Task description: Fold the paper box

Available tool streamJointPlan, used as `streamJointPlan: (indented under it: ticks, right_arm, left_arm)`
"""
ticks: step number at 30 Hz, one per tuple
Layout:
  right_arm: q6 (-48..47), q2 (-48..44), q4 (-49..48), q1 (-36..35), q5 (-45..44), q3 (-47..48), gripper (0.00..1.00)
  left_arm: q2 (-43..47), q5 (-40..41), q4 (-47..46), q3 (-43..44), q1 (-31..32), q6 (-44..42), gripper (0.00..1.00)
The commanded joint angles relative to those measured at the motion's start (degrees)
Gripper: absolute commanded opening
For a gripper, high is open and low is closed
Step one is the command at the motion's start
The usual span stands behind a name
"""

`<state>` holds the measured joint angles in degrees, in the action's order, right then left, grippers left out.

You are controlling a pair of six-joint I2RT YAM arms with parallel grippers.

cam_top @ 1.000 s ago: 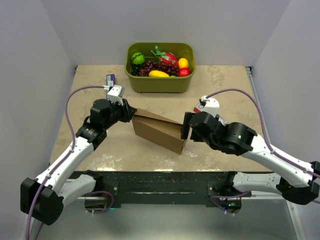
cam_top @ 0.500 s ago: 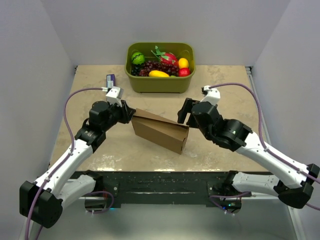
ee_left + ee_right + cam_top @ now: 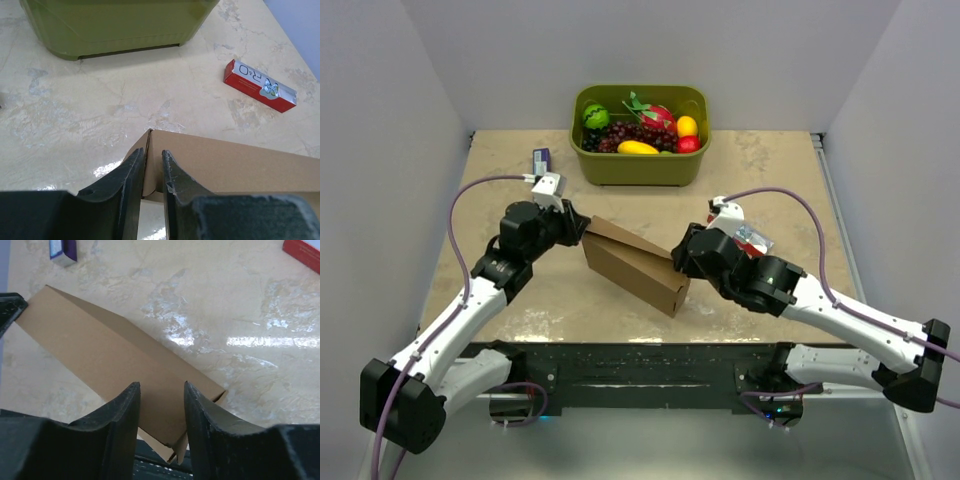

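The paper box (image 3: 635, 268) is a brown cardboard shape held slantwise above the table between both arms, with its lid panel sloping. My left gripper (image 3: 582, 228) is shut on the box's left corner; in the left wrist view the fingers (image 3: 172, 172) pinch a cardboard edge (image 3: 151, 160). My right gripper (image 3: 680, 256) is closing on the box's right end. In the right wrist view its jaws (image 3: 161, 392) stand partly apart with the box's right end between them. A loose flap (image 3: 181, 445) shows at the box's near end.
An olive-green tub (image 3: 640, 170) of fruit stands at the back centre. A small purple-and-white carton (image 3: 541, 158) lies behind the left arm. A red carton (image 3: 260, 86) lies to the right of the box, half hidden by the right arm (image 3: 752, 240). The black base rail (image 3: 640, 365) runs along the near edge.
My right gripper has dropped and swung left onto the box's right end, and its jaws have narrowed. The box's right end has shifted slightly. The left gripper has held its grip.
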<state>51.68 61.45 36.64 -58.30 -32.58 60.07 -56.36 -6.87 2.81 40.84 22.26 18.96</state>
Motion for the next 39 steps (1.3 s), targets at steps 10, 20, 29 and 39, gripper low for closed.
streamJointPlan:
  ticks: [10,20,29,39]
  right_arm:
    - [16.5,0.9,5.8,-10.1,-11.9,-8.6,0.34]
    - [17.4,6.6,7.7,-13.7,-15.4,-6.5,0.36]
    - [16.4,7.6,6.8,-14.3,-15.5,-6.9,0.4]
    - [18.5,8.2,5.5,-15.3,-15.8,-10.1,0.51]
  left_arm:
    - [-2.8,5.9,10.8,-4.2,0.7,1.2,0.25]
    - [-2.2,6.3,11.3,-6.1,0.8,2.7,0.26]
    - [-0.7,10.2,14.5,-8.6,0.7,6.6,0.37]
    - [-0.4,10.0,11.9,-13.7,0.8,12.2,0.46]
